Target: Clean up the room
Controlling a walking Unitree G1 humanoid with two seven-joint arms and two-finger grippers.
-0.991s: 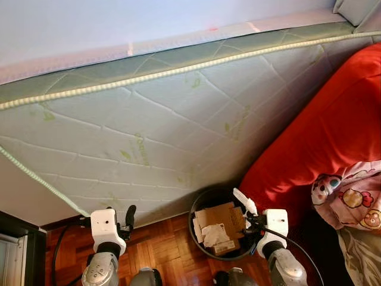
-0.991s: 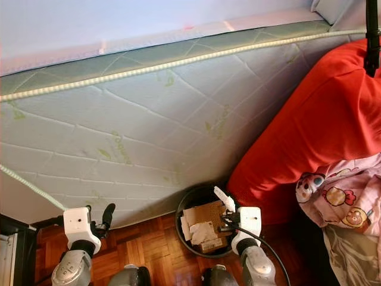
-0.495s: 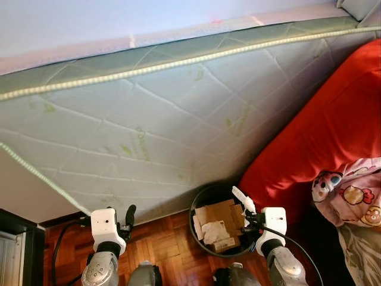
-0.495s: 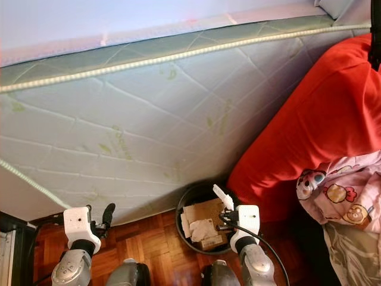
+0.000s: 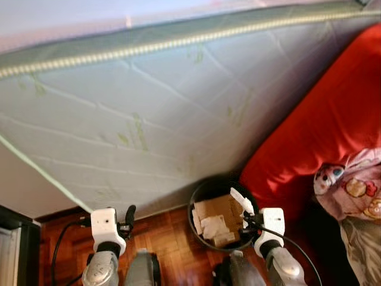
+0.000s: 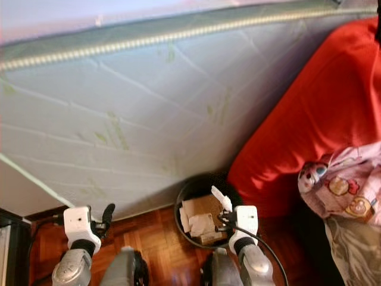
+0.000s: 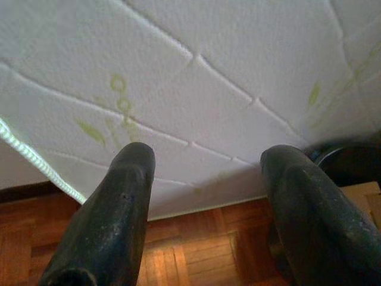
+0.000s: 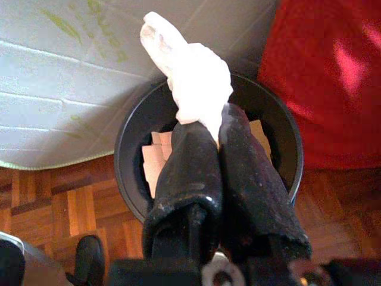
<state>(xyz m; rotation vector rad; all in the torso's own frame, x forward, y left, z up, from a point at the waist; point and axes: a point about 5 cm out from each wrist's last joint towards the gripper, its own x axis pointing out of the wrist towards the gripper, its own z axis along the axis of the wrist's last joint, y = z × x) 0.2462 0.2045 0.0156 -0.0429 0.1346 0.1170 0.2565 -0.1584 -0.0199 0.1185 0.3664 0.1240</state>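
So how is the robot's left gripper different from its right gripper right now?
The left gripper has its two black fingers spread wide apart and holds nothing; the right gripper is pinched shut on a crumpled white tissue. The left gripper points at the leaning mattress over bare wooden floor, while the right gripper is over the black bin with cardboard inside. Both have two black fingers on a silver arm.

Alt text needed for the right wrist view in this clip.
The right gripper has its two black fingers shut on a crumpled white tissue, held above a round black trash bin with cardboard scraps inside. The bin stands on parquet floor between a quilted mattress and red bedding.
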